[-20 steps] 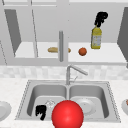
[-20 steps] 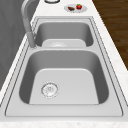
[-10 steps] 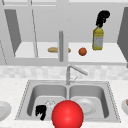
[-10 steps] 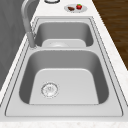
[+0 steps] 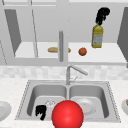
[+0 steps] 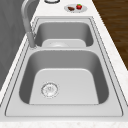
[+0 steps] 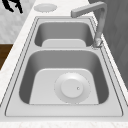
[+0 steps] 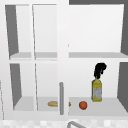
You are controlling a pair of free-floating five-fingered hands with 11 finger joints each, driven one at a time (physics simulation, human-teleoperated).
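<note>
Evidently, carrying the yellow bottle, grasped at the top, is the step in hand. The right hand [image 5: 102, 15] is seen in the upper right of the front view, set directly on the bottle's neck, with its fingers curled down round the cap, so the bottle appears to be held from above. The bottle is held upright above the cabinet shelf [image 5: 110, 56], towards the right of the frame, with an orange [image 5: 82, 51] near it on its left and a bread roll [image 5: 53, 49] further left, partly hidden behind the door edge. In the upper view the same hold is shown, the right hand [image 8: 100, 70] being placed over the yellow bottle [image 8: 96, 90].

The left hand [image 5: 41, 111] is found at the lower left, by the front of the sink [image 5: 25, 100]; whether it is open or closed cannot be told. A red ball [image 5: 67, 115] is seen at the bottom centre, and a plate [image 7: 72, 88] lies in one basin.

Should the bottle be lifted further, a firm hold and a straight rise would be called for, so that the shelf above is cleared and the orange is left undisturbed.
</note>
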